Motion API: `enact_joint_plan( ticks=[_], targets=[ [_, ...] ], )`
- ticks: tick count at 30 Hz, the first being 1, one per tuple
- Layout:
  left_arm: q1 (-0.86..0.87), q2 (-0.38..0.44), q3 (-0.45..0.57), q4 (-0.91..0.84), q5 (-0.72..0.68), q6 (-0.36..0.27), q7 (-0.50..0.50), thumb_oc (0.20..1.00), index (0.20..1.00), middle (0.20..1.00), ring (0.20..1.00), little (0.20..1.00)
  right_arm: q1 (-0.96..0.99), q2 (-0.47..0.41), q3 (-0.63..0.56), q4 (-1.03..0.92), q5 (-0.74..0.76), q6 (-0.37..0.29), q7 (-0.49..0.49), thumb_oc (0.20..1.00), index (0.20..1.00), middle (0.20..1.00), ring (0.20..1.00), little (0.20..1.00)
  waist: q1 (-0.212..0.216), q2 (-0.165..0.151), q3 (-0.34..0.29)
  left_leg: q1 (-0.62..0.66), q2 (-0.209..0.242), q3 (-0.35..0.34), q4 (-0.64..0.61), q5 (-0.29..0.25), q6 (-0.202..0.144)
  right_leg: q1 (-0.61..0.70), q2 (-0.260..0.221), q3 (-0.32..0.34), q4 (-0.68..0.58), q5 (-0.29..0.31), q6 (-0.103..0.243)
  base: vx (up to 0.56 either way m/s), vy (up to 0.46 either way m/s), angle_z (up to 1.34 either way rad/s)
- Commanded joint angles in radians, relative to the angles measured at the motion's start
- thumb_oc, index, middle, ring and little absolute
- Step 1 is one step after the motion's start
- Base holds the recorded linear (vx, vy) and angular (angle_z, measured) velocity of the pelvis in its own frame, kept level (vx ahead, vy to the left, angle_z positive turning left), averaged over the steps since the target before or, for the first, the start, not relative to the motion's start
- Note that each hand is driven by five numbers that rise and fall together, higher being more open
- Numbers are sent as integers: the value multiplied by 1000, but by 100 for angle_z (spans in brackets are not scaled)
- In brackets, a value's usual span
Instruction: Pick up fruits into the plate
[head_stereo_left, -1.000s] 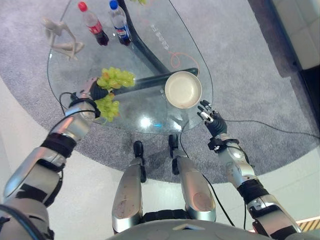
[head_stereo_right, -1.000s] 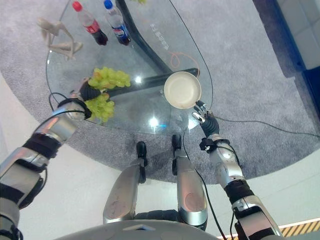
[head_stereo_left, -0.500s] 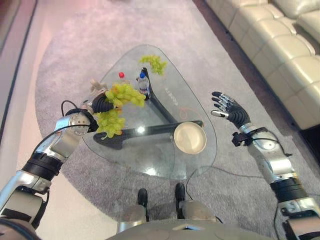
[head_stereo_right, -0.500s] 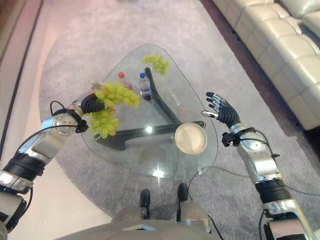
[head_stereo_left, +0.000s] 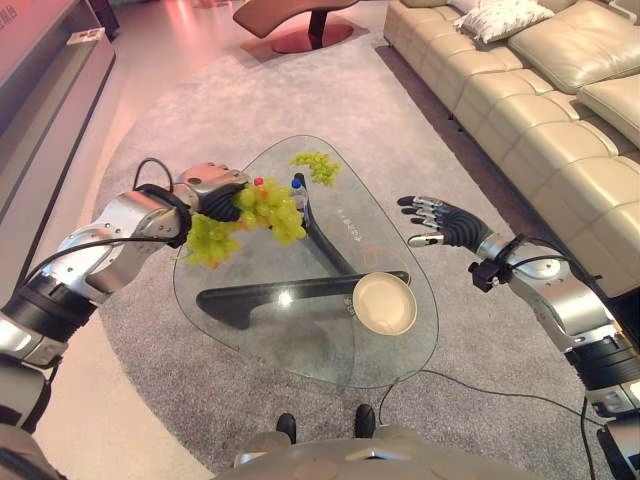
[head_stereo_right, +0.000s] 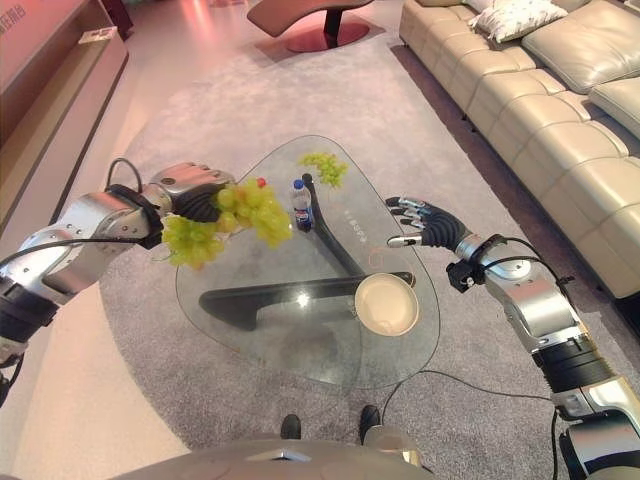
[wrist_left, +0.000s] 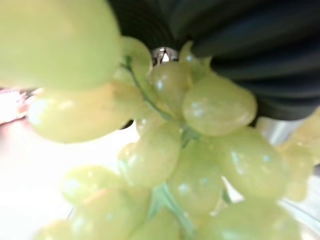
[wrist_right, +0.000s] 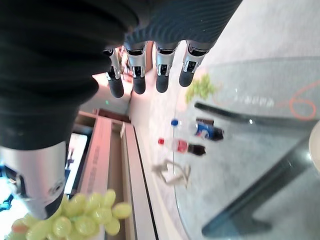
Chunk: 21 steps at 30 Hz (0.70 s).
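Left hand (head_stereo_left: 212, 190): we see it raised above the left edge of the worktop, its fingers curled round a bunch of green grapes.
Held grapes (head_stereo_left: 245, 215): they hang from that hand in the air, clear of the glass; in the left wrist view (wrist_left: 170, 150) we see them pressed close against the dark cover.
Right hand (head_stereo_right: 428, 222): we see it lifted off to the right of the worktop, fingers spread and straight, holding nothing.
Plate (head_stereo_left: 385, 303): cream, bare, resting near the right edge of the worktop.
Second grape bunch (head_stereo_right: 324, 167): lying at the far tip of the worktop.
Worktop (head_stereo_left: 300, 350): rounded glass on a dark base.
Two bottles (head_stereo_right: 300, 205): standing upright, just beyond the held grapes.
Sofa (head_stereo_left: 540, 100): cream, along the right.
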Motion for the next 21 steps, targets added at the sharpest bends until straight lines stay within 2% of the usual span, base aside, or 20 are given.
enact_joint_plan(
  ticks=[1, 5, 11, 21],
  targets=[
    [-160, -3, -45, 9, 67, -16, 2, 200, 200, 200, 200, 200, -96, -13, 33, -37, 81, 6, 17, 1000, 1000, 1000, 1000, 1000, 10, -16, -86, -4, -53, 52, 40, -111, 26, 23, -35, -30, 22, -38, 78, 51, -9, 4],
    [-253, -29, -117, -8, 101, -16, -28, 200, 200, 200, 200, 200, -132, 9, 72, -36, 112, 61, 7, 1000, 1000, 1000, 1000, 1000, 9, -17, -91, -7, -55, 53, 42, -105, 27, 20, -37, -39, 23, -33, 77, 0, 0, 0],
    [-332, -56, -194, -30, 138, -58, -67, 200, 200, 200, 200, 200, -164, 62, 107, -24, 242, 152, 1, 1000, 1000, 1000, 1000, 1000, 8, -13, -94, -1, -55, 52, 37, -105, 27, 25, -35, -39, 20, -33, 76, 7, 0, 0],
    [-414, -92, -259, -54, 136, -70, -75, 200, 200, 200, 200, 200, -202, 126, 145, -4, 346, 208, 2, 1000, 1000, 1000, 1000, 1000, 13, -12, -106, -3, -53, 50, 32, -102, 24, 25, -36, -42, 16, -34, 79, 0, 0, 0]
  ],
)
